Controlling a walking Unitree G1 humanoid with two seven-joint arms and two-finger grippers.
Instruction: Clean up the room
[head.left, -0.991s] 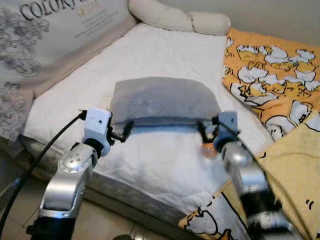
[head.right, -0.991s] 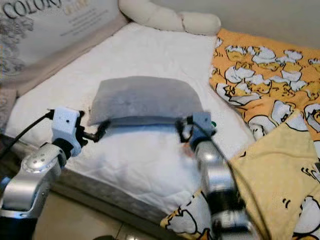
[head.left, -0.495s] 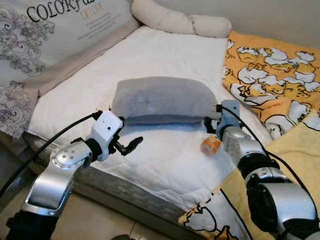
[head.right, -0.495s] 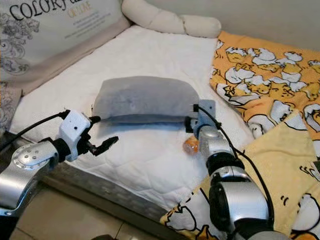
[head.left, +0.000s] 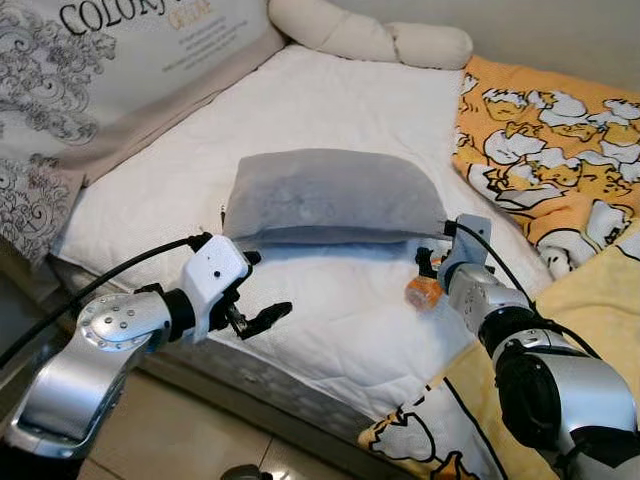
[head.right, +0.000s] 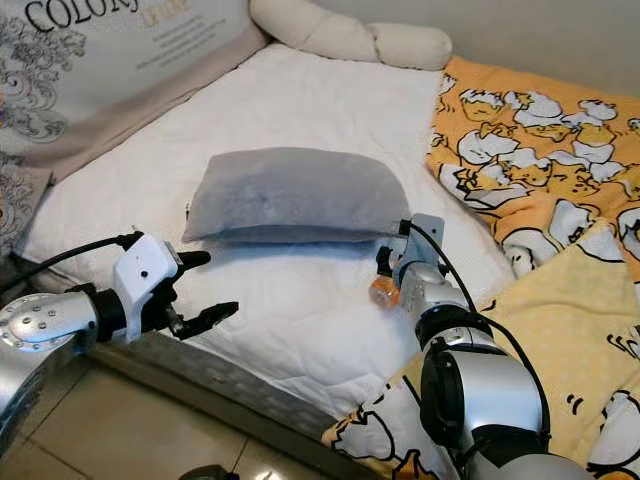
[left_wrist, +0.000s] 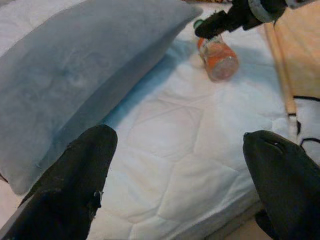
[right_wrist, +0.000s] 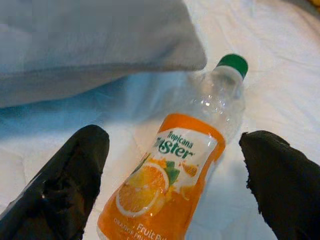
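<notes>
A grey pillow (head.left: 330, 195) lies flat on the white mattress (head.left: 330, 100). An empty orange juice bottle (right_wrist: 175, 180) with a green cap lies on its side just off the pillow's front right corner, also seen as the bottle (head.left: 422, 293). My right gripper (right_wrist: 175, 145) is open right above it, one finger on each side, not touching it. My left gripper (head.left: 262, 285) is open and empty near the mattress's front edge, a little in front of the pillow's left corner.
A yellow duck-print blanket (head.left: 550, 150) covers the right side of the bed and hangs over its front. A big printed cushion (head.left: 110, 70) leans at the left, a cream bolster (head.left: 370, 35) lies at the back. Tiled floor (head.left: 180, 440) is in front.
Both grippers have come off the pillow's front edge. The left one drew back toward the bed's front edge. The right one dropped back over the bottle, which still shows only in part.
</notes>
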